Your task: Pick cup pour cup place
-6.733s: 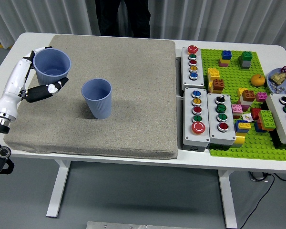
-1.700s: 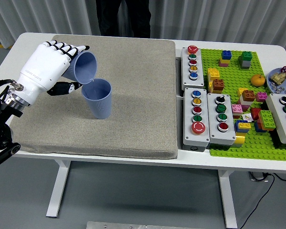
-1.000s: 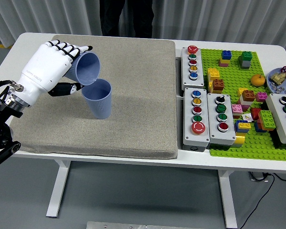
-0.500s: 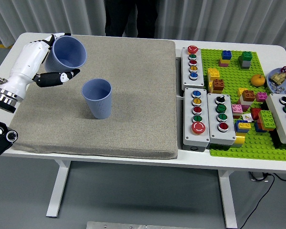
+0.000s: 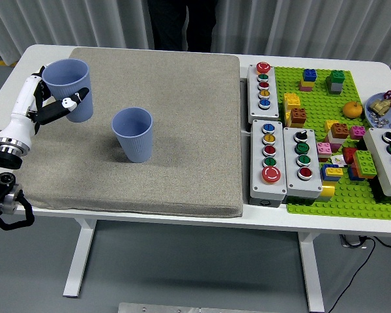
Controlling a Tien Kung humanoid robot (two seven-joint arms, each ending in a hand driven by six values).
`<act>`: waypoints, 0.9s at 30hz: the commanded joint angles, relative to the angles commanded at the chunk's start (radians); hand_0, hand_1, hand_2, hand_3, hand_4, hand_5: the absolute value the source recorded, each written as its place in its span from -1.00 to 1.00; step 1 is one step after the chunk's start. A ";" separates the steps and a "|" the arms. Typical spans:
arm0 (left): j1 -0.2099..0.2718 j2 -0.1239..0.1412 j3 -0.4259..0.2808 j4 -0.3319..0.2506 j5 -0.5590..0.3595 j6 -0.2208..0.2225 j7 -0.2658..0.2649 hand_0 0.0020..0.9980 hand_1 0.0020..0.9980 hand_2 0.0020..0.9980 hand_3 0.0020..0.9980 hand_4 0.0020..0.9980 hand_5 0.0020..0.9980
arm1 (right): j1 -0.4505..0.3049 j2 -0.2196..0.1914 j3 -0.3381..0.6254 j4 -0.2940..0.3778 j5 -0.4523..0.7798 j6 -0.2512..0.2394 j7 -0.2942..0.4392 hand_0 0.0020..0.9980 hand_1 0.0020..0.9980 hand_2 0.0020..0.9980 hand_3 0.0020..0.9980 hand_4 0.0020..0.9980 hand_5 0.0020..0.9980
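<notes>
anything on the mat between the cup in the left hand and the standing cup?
Nothing. In the head view, only bare grey fabric mat separates the blue plastic cup held by the left hand from the free-standing blue plastic cup.

The left arm comes in from the lower left corner and reaches up along the table's left edge, its white forearm slanting toward the far left corner. The left hand [image 5: 44, 101] is turned on its side, fingers curled around an upright cup [image 5: 68, 88], with the black-tipped thumb [image 5: 66, 106] lying across the cup's near wall.
</notes>
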 joint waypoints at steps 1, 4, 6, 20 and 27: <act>0.002 -0.010 -0.002 0.010 -0.045 0.018 -0.020 -0.09 0.05 0.28 0.28 0.02 -1.00 | 0.001 0.001 0.000 0.000 -0.001 0.000 0.000 0.49 0.43 0.47 0.30 -0.57 -0.15; 0.009 -0.049 -0.012 0.040 -0.074 0.076 -0.080 -0.09 0.05 0.28 0.28 0.02 -1.00 | 0.002 0.003 0.000 0.000 -0.002 0.000 -0.001 0.49 0.43 0.47 0.30 -0.57 -0.15; 0.016 -0.071 -0.019 0.052 -0.064 0.103 -0.105 -0.08 0.06 0.28 0.27 0.02 -1.00 | 0.003 0.004 -0.001 0.000 -0.003 0.001 -0.001 0.49 0.43 0.47 0.30 -0.57 -0.14; 0.048 -0.182 0.001 0.172 0.078 0.242 -0.198 -0.03 0.09 0.29 0.28 0.02 -1.00 | 0.011 0.004 0.001 0.000 -0.008 0.003 -0.001 0.49 0.43 0.47 0.30 -0.57 -0.14; 0.051 -0.220 -0.004 0.226 0.047 0.256 -0.227 -0.02 0.11 0.29 0.28 0.02 -1.00 | 0.010 0.006 0.001 0.000 -0.010 0.002 -0.002 0.49 0.43 0.47 0.30 -0.57 -0.15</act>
